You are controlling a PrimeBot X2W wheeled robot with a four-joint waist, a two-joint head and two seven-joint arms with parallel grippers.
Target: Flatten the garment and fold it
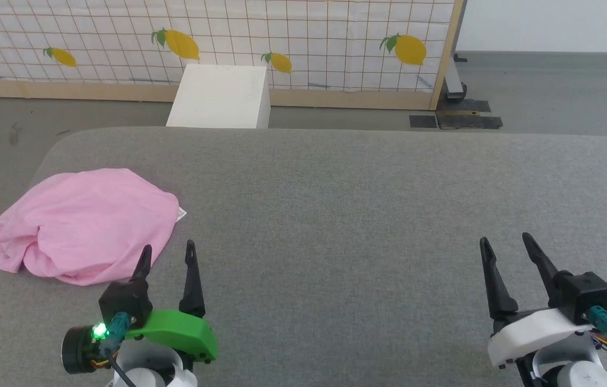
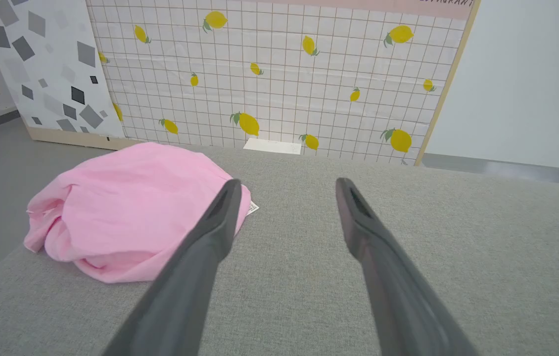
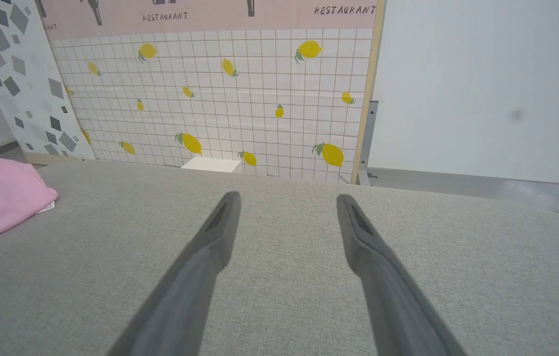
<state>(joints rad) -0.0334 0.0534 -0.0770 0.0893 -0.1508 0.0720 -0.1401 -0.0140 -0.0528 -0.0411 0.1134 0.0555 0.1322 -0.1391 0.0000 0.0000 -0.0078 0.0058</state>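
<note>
Head view: the garment (image 1: 80, 223), a crumpled pink heap, lies at the left end of the grey cushioned table (image 1: 362, 204). Its long axis runs from near-left to far-right. Its white tag (image 1: 181, 214), print too small to read, sticks out at the right edge. The left gripper (image 1: 168, 245) is just beside the heap and the right gripper (image 1: 505, 238) is well apart from it; both are spread wide and hold nothing. A white box (image 1: 220, 97) stands beyond the table, against a lemon-print panel (image 1: 309, 43).

Left wrist view: one finger overlaps the heap's tag side.

Right wrist view: "RESTAURANT" (image 3: 345, 10) is printed across the panel's top, and the garment lies at far left.
</note>
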